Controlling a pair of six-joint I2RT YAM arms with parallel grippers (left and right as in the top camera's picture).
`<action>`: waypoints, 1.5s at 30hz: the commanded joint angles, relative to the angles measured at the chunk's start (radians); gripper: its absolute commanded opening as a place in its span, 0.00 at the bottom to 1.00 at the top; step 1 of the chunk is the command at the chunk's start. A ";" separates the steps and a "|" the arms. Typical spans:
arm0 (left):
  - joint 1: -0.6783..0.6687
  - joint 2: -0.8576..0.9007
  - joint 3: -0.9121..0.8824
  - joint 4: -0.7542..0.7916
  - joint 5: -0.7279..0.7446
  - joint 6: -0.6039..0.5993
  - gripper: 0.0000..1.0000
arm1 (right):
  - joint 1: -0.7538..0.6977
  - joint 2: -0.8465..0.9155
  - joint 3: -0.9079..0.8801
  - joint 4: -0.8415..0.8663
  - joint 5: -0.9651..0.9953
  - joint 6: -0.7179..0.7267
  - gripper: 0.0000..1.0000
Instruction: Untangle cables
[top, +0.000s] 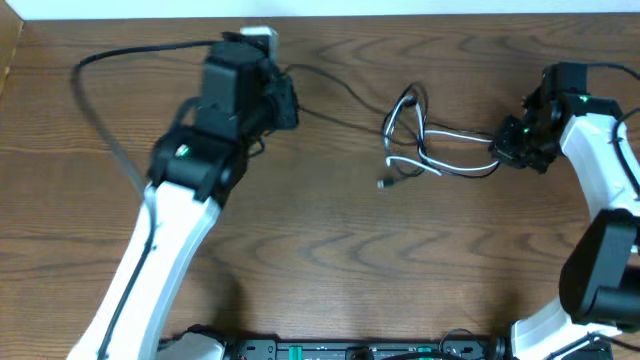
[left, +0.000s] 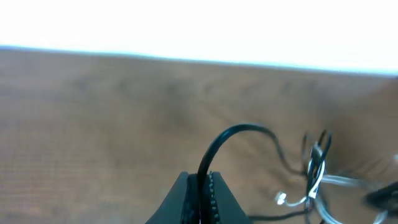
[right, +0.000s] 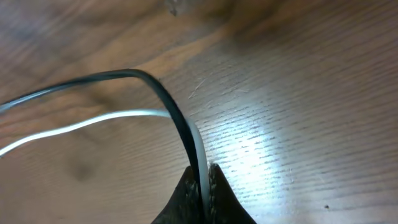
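Claws grip: left claw (left: 200, 182) black cable (left: 231, 131); right claw (right: 204, 172) both (white cable (right: 93, 121) too).

A brown wood-grain table (top: 330, 260) carries a loose tangle right of centre: a black cable (left: 239, 128) and a white cable (right: 93, 122) looped through each other. One small plug (top: 383, 183) rests on bare wood just beside the tangle, on its near side.

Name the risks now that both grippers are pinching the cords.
1. The right gripper appears to pinch both the thin black cord and the thin white cord; pulling may drag them together rather than apart.
2. The left gripper holds only the black cord; tension between the arms could tighten the tangled loops mid-table.
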 joint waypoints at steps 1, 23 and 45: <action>0.008 -0.097 0.031 0.058 0.005 0.013 0.07 | -0.004 0.056 0.003 0.007 0.027 -0.022 0.01; -0.019 -0.005 0.024 0.105 0.245 -0.069 0.08 | -0.002 0.141 0.019 0.079 -0.293 -0.225 0.63; -0.175 0.543 0.024 0.093 0.314 -0.116 0.31 | -0.013 -0.131 0.060 -0.036 -0.173 -0.266 0.99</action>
